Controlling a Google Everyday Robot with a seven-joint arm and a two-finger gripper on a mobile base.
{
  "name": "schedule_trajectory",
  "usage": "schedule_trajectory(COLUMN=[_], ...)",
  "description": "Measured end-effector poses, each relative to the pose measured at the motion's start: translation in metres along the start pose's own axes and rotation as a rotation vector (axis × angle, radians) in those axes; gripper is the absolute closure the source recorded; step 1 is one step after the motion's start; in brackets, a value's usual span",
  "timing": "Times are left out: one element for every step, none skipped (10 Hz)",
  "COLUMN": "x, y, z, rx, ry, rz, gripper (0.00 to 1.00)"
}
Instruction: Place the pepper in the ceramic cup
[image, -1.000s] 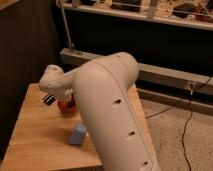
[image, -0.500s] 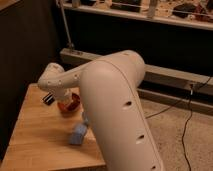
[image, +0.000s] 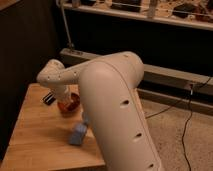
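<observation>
My gripper (image: 49, 98) is a pale tip at the end of the white forearm, above the wooden table (image: 35, 135), pointing down over the orange-brown bowl (image: 69, 103). A small pale blue thing that I take for the ceramic cup (image: 77, 135) stands near the table's front edge, in front of the bowl and apart from the gripper. My own arm partly covers it. The pepper is hidden: I cannot pick it out from the bowl's reddish inside or at the gripper.
My thick white upper arm (image: 117, 110) fills the middle and hides the table's right part. A dark shelf unit with a metal rail (image: 165, 75) runs behind. A black cable (image: 187, 125) lies on the speckled floor to the right.
The big upper arm link has swung slightly to the right. The gripper has stayed over the bowl, and the blue cup has not moved.
</observation>
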Motion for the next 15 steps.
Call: schedule_trajectory(x=[0.000,0.001,0.004,0.006,0.009,0.011,0.012,0.013,0.013,0.013,0.013,0.012,0.011,0.011,0.010], y=[-0.003,-0.012,-0.019,-0.025,-0.033,-0.039,-0.043,-0.047,-0.052,-0.056,-0.059,-0.063,-0.067,-0.068,-0.068], z=[-0.001,-0.002,-0.003,-0.003,-0.006,-0.008,-0.010,-0.011,-0.012,-0.013,-0.011,-0.008,-0.006,-0.004,-0.002], rx=[0.012,0.035,0.049,0.059,0.070,0.080,0.085,0.090,0.094,0.092,0.085,0.071,0.063,0.051,0.040], ry=[0.005,0.017,0.028,0.037,0.049,0.056,0.063,0.067,0.069,0.070,0.072,0.073,0.076,0.077,0.080], rz=[0.004,0.013,0.028,0.041,0.063,0.079,0.093,0.104,0.118,0.134,0.145,0.166,0.180,0.191,0.199], gripper=[0.25,0.20,0.20,0.20,0.20,0.20,0.20,0.20,0.20,0.20,0.20,0.20,0.20,0.20,0.20])
